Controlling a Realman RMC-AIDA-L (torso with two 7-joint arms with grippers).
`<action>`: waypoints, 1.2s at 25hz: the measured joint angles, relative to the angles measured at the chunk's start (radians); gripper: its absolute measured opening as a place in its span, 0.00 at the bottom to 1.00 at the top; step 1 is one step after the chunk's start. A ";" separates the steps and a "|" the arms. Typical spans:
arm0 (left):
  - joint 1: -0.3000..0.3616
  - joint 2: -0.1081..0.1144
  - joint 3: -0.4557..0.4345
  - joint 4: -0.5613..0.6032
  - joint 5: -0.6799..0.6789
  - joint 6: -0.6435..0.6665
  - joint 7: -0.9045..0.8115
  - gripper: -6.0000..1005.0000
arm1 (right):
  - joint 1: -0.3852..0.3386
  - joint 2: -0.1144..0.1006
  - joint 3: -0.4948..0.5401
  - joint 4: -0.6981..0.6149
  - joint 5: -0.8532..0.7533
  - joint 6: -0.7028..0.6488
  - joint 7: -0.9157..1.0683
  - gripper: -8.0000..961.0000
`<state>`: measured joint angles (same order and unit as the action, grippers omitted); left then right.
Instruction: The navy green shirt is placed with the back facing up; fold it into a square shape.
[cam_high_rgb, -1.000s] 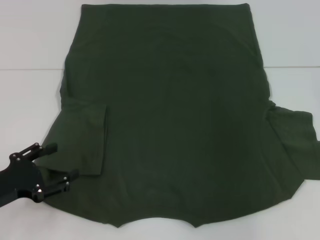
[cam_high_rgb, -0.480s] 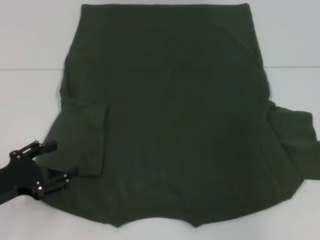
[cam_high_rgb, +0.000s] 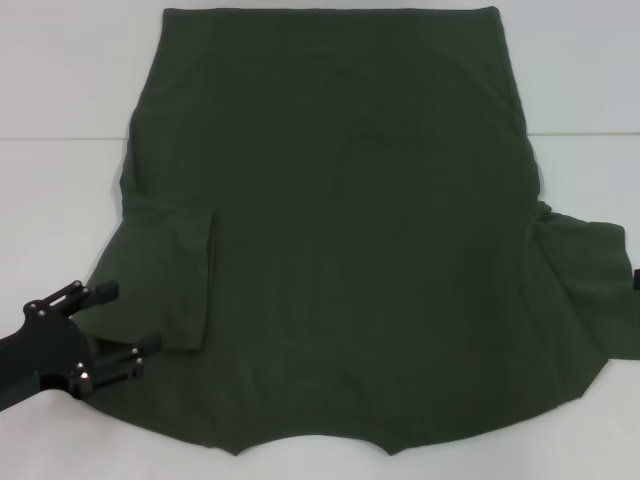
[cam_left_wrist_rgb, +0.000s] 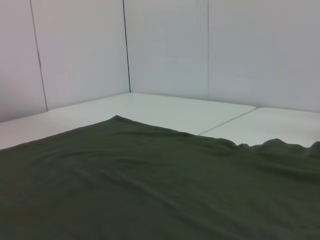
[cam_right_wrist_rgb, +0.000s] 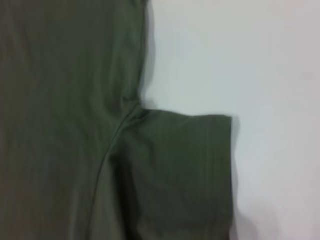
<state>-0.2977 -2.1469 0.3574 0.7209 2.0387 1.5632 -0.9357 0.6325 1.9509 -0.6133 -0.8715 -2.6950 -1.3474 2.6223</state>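
Left gripper (cam_high_rgb: 120, 322) low at the near-left corner of the head view, fingers spread wide, nothing clamped. Straddles the near edge of the navy green shirt (cam_high_rgb: 340, 230), just beside the left sleeve (cam_high_rgb: 170, 280), which lies folded inward onto the body. Hard to say from the head view whether the lower finger touches cloth or only hangs above it.

Outward from there: shirt spread flat on the white table (cam_high_rgb: 60, 200), plain back up, neck opening (cam_high_rgb: 312, 447) nearest the robot, hem at the far side. Right sleeve (cam_high_rgb: 585, 265) not yet folded, lying open on the tabletop with a pucker at the armpit, plain in the right wrist view. Dark sliver at the right edge beside that sleeve, probably the right gripper (cam_high_rgb: 636, 280); no telling its grip from so little.

Risks, as judgement only:
- Closing on one layer instead of two, leaving the folded sleeve behind as the shoulder lifts.
- Pinching too shallow, so soft fabric slips out mid-carry and the fold lands crooked.
- Dragging rather than lifting, bunching the body and spoiling the square.
- Leaving the armpit pucker in, giving a lumpy right edge.
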 joint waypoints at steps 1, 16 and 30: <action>0.000 0.000 0.000 0.000 0.000 0.000 0.000 0.85 | 0.000 0.002 -0.004 0.001 0.000 0.006 -0.001 0.86; -0.004 -0.001 0.004 -0.001 0.000 -0.012 0.000 0.85 | 0.035 0.018 -0.047 0.065 0.007 0.071 -0.015 0.87; -0.009 -0.001 0.002 -0.010 0.000 -0.022 0.000 0.85 | 0.050 0.024 -0.067 0.083 0.004 0.086 -0.011 0.87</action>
<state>-0.3070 -2.1475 0.3597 0.7110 2.0388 1.5408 -0.9354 0.6822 1.9753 -0.6802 -0.7884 -2.6908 -1.2618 2.6114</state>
